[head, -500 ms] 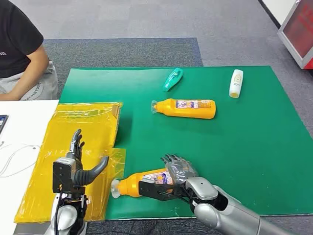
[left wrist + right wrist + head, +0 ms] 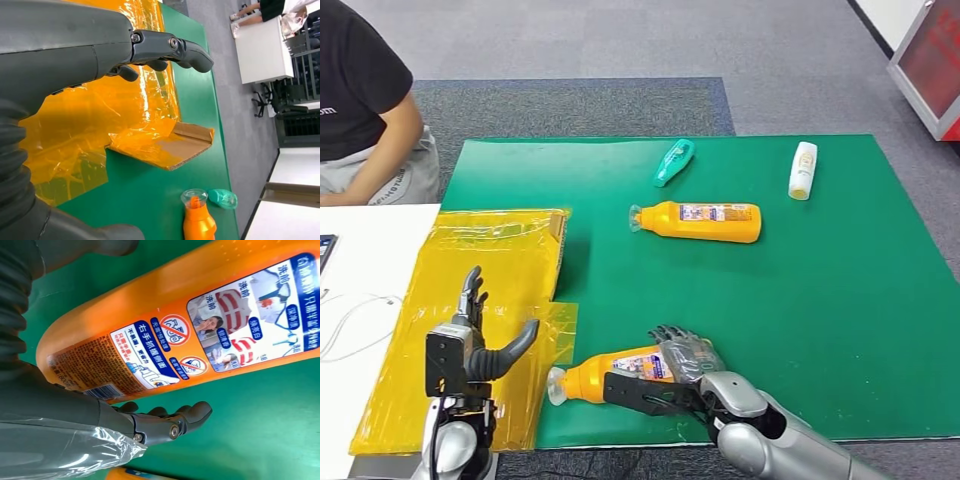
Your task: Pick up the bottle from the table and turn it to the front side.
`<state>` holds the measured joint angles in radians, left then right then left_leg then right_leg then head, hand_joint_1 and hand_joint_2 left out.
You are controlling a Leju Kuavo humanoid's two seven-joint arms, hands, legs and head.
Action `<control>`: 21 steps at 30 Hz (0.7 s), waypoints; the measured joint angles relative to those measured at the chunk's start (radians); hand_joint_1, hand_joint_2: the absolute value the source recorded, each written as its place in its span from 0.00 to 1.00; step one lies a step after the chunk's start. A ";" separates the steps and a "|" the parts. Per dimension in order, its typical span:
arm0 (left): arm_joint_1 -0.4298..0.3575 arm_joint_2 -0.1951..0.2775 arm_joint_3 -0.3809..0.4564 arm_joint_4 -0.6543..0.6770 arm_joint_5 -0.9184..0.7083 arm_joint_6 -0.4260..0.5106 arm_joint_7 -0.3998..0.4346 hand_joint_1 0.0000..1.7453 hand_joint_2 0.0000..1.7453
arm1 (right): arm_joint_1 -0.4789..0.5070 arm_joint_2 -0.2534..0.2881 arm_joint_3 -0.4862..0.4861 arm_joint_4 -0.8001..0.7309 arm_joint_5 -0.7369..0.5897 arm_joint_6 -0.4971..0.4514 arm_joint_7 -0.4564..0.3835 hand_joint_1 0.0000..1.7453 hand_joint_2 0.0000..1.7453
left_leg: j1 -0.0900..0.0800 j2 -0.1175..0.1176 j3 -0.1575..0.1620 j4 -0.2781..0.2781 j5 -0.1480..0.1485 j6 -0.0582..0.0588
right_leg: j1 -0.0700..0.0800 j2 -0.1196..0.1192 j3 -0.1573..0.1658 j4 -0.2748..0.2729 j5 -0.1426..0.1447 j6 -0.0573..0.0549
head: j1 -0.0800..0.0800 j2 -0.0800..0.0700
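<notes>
An orange bottle (image 2: 588,379) with a clear cap lies on its side near the front edge of the green mat (image 2: 810,320), cap pointing left. Its printed label with small pictures and a barcode faces up (image 2: 181,325). My right hand (image 2: 675,372) is cupped over the bottle's base end, with the fingers (image 2: 188,415) over the far side and the thumb along the near side. Green mat shows between them and the bottle. My left hand (image 2: 478,345) hovers open above the yellow film (image 2: 501,260), its fingers (image 2: 181,47) spread and holding nothing.
A second orange bottle (image 2: 705,222), a green tube (image 2: 673,162) and a small white bottle (image 2: 803,170) lie farther back on the mat. A cardboard piece (image 2: 185,145) sits under the film. A white table (image 2: 365,260) is at left, and a seated person (image 2: 358,90) is beyond it.
My right hand has drawn slightly back toward me along the bottle. My left hand has sunk a little. The bottle has not moved.
</notes>
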<state>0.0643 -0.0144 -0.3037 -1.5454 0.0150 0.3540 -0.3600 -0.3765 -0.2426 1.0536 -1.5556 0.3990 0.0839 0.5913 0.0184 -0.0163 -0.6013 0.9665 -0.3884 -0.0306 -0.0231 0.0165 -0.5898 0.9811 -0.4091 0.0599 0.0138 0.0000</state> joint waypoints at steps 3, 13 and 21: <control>0.001 0.002 0.000 0.000 0.000 0.001 0.000 0.00 1.00 | 0.002 -0.003 -0.006 0.000 0.000 0.010 0.000 0.00 1.00 | 0.000 0.000 0.000 0.000 0.000 0.000 | 0.000 0.000 0.000 0.000 0.000 0.000 | 0.000 0.000; 0.009 0.005 0.007 0.000 0.000 0.011 0.000 0.00 1.00 | 0.021 -0.026 -0.026 0.000 0.003 0.011 0.000 0.00 1.00 | 0.000 0.000 0.000 0.000 0.000 0.000 | 0.000 0.000 0.000 0.000 0.000 0.000 | 0.000 0.000; 0.024 0.005 0.017 -0.003 -0.003 0.025 0.000 0.00 1.00 | 0.061 -0.033 -0.060 0.000 0.017 -0.025 -0.003 0.00 1.00 | 0.000 0.000 0.001 0.000 0.000 0.000 | 0.000 0.000 0.001 0.000 0.000 0.000 | 0.000 0.000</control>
<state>0.0882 -0.0091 -0.2863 -1.5485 0.0118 0.3790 -0.3604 -0.3153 -0.2758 0.9936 -1.5553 0.4163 0.0586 0.5886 0.0184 -0.0163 -0.6007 0.9665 -0.3885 -0.0305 -0.0231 0.0164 -0.5893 0.9810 -0.4092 0.0599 0.0138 0.0000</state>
